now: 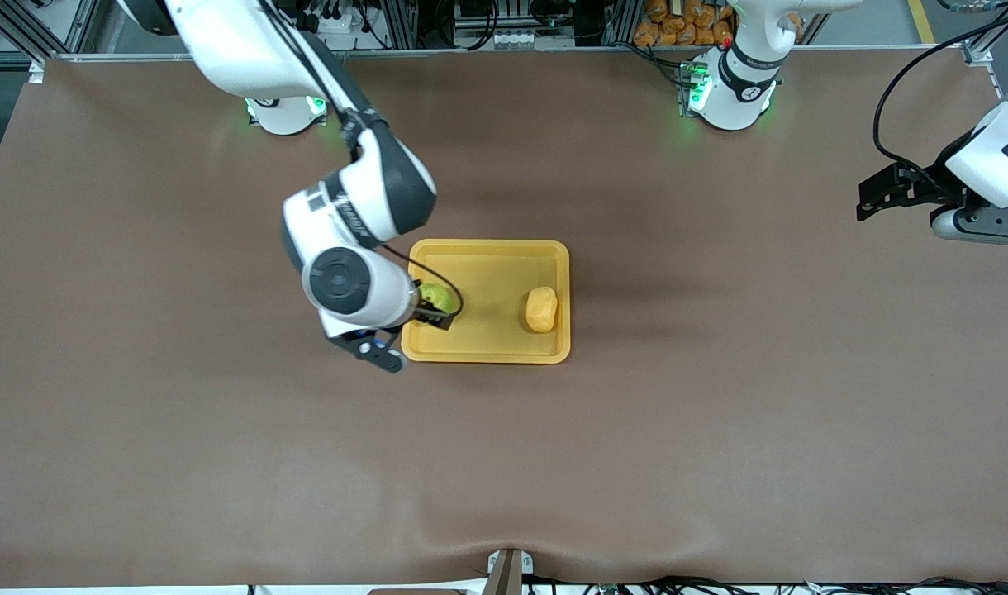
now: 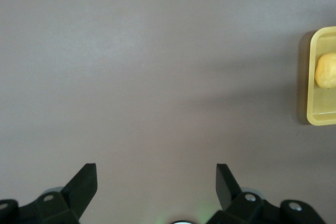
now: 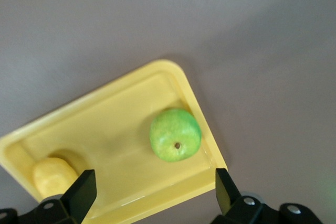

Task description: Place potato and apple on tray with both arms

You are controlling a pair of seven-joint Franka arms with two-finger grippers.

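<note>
The yellow tray [image 1: 487, 248] lies mid-table. The green apple [image 1: 435, 296] rests in it at the end toward the right arm, stem dimple up. The yellow-orange potato [image 1: 541, 309] rests in it at the end toward the left arm. My right gripper [image 1: 435, 312] hangs open over the apple's end of the tray, holding nothing. Its wrist view shows the apple [image 3: 175, 135], the potato [image 3: 52, 176] and the tray [image 3: 105, 124] below the open gripper [image 3: 152, 182]. My left gripper [image 1: 867, 198] is open and empty over bare table at the left arm's end.
Brown table cover [image 1: 223, 454] all around the tray. The left wrist view shows its open gripper [image 2: 156, 174] over bare table, with one end of the tray [image 2: 321, 114] and the potato [image 2: 326, 70] at the picture's edge.
</note>
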